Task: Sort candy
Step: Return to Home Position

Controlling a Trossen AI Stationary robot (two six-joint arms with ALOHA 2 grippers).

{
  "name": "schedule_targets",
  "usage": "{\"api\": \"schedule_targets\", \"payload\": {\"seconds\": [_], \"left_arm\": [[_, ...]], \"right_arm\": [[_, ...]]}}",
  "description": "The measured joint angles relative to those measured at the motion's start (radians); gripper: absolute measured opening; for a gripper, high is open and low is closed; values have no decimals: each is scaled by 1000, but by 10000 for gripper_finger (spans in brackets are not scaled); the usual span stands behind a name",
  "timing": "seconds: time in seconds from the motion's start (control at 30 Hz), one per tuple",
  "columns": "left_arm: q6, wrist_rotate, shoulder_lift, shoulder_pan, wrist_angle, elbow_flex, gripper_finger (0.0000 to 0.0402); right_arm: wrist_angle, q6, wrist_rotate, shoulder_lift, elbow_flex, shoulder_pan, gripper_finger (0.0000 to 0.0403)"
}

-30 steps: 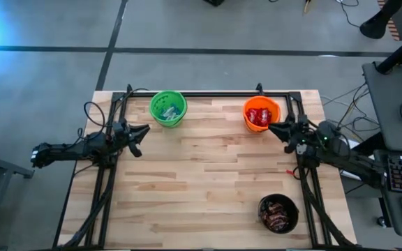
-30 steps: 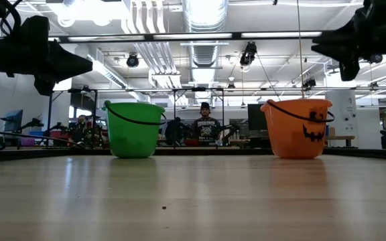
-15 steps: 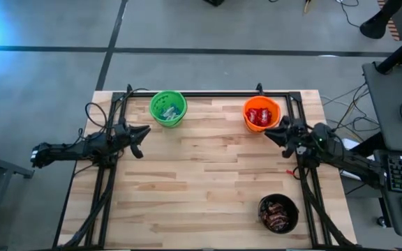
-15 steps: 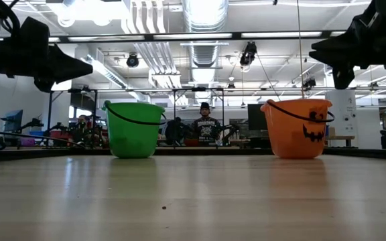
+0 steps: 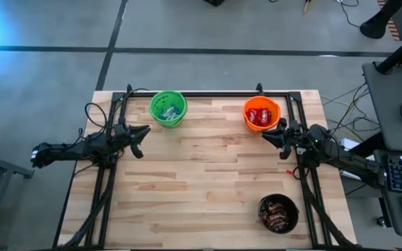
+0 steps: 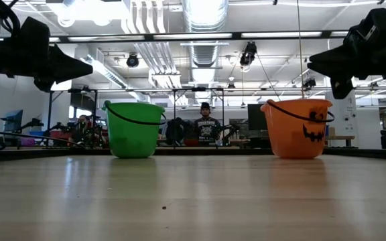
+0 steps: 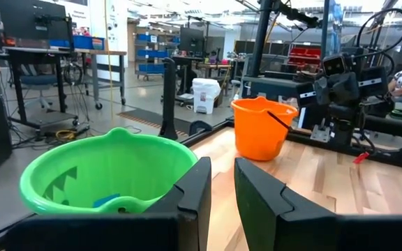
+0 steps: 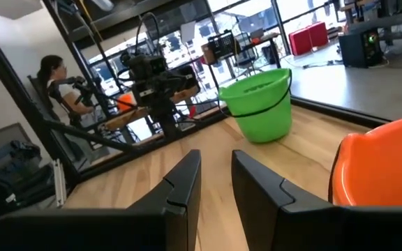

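Observation:
The candy lies in three buckets. Light-blue sweets are in the green bucket [image 5: 168, 108], red packets in the orange bucket [image 5: 261, 115] and dark brown bars in the black bucket [image 5: 278, 213]. My left gripper [image 5: 144, 134] hovers level at the table's left side, near the green bucket [image 7: 110, 174]. There is a narrow gap between its fingers and nothing in it. My right gripper [image 5: 265, 134] hovers level just in front of the orange bucket [image 8: 382, 174]. It is narrowly open too, with nothing between its fingers.
The green and orange buckets stand at the far edge of the wooden table [image 5: 201, 181], and the black bucket at the near right corner. A black frame rail [image 5: 215, 94] runs along the far edge. A person sits in the room beyond the table [image 6: 206, 124].
My right gripper has sunk a little beside the orange bucket and drifted slightly toward the table's left, staying level. The buckets have not moved.

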Motion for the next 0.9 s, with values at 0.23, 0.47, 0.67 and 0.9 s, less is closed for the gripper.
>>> {"api": "schedule_targets", "payload": {"seconds": [0.23,0.47,0.67,0.9], "left_arm": [[16,-2,-1,0,-1,0,47],[-35,-12,2,0,-1,0,47],[-35,-12,5,0,-1,0,47],[-34,-12,6,0,-1,0,47]], "right_arm": [[14,-9,-38,4,-10,0,77],[14,12,-40,11,-10,0,73],[13,-4,-39,39,-11,0,78],[13,-2,-39,43,-11,0,81]]}}
